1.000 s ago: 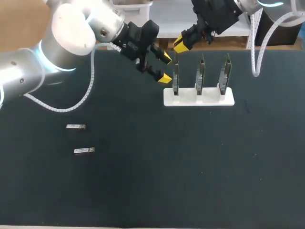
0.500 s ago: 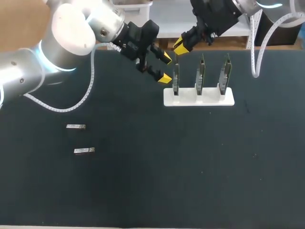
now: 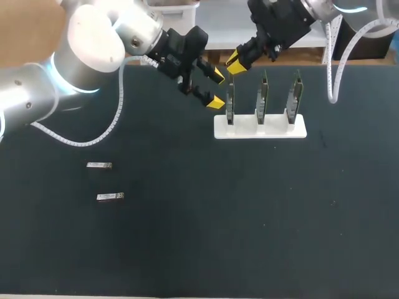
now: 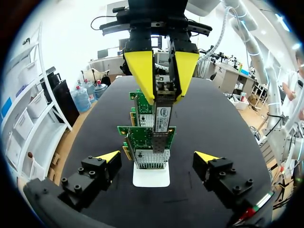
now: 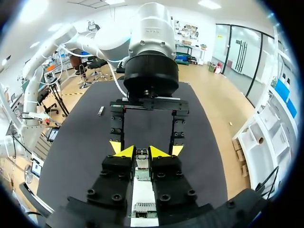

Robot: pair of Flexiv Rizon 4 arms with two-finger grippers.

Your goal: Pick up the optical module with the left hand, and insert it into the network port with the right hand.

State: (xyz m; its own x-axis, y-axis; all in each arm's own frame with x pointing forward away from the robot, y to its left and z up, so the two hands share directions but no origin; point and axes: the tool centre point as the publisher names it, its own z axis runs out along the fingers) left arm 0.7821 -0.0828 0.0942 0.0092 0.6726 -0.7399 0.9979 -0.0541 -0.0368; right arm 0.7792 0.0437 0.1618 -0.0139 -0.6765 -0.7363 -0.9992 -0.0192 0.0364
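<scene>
Yellow-tipped right gripper [image 5: 142, 152]: clamped on the module with a finger on each side, so a narrow grip. It comes in from the far right corner and hangs over the left end of the stand.
Module [image 4: 161, 109]: up in that grip, off the table, right over the card nearest the left wrist cam.
Module axis: long axis stands upright. The lower end points straight down at the card and the upper end is tucked between the fingertips.
Module look: slim, boxy bare-metal bar with a white label on the side facing the left wrist cam.
Module tip: the lower end overlaps the card's green board close to the port. Honestly can't tell if it's in or just touching.
Card [image 4: 142, 137]: green board standing on edge, first of three in a row.
Port [image 4: 151, 159]: silvery cage with a vent grille, low on that card.
Stand [image 3: 260, 128]: white slab holding all three cards upright, toward the far side of the table.
Left gripper [image 3: 217, 88]: spread wide, holding nothing, just beside the stand's left end, tips facing the first card.
Far spare [image 3: 99, 165]: another module lying flat on the left, well apart from the stand, long axis left-right.
Near spare [image 3: 110, 197]: same deal, just nearer the front edge.
Table [image 3: 249, 218]: dark mat.
</scene>
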